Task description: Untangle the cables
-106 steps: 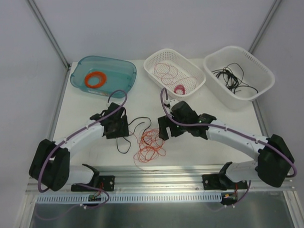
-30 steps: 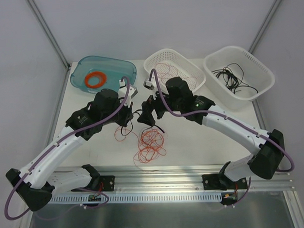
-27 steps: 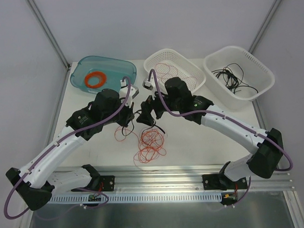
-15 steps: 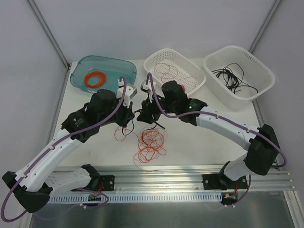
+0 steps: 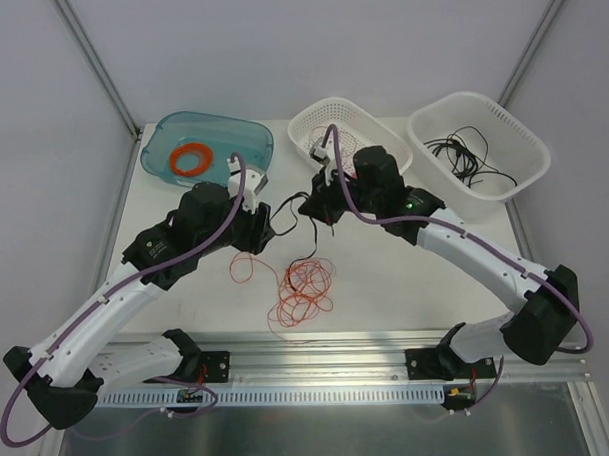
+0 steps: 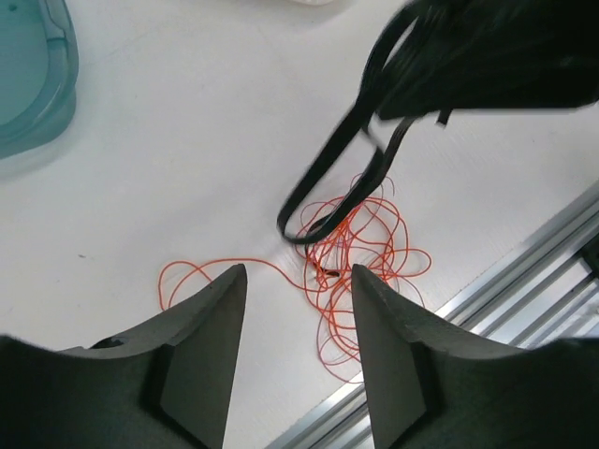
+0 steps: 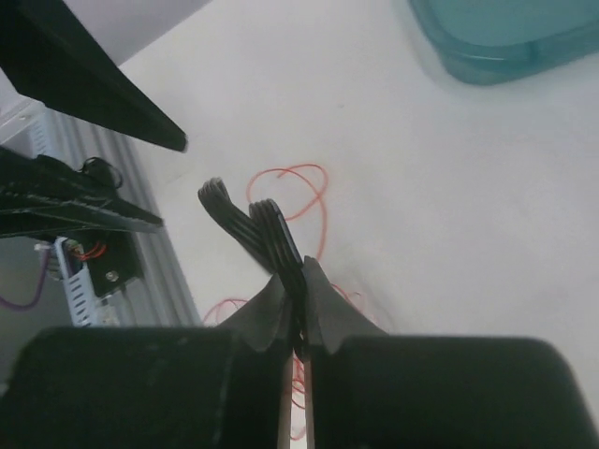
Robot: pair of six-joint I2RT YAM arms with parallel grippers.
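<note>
Noted right gripper (image 7: 296,281) pinched fully shut on black cable (image 7: 251,217), with folded strands caught between the pads and hanging in loops above the table (image 5: 387,285). Found left gripper (image 6: 298,279) partly spread, holding nothing, poised just left of that hanging loop. Logged red and orange cables (image 5: 301,291) in a loose curly heap on the table, below and between both grippers, one orange loop trailing leftward. Spotted more black cables (image 5: 469,154) in far right white basket (image 5: 527,140).

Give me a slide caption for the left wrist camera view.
Open left pincer above the tangled orange cables, black cable loop held up by the right pincer.
</note>
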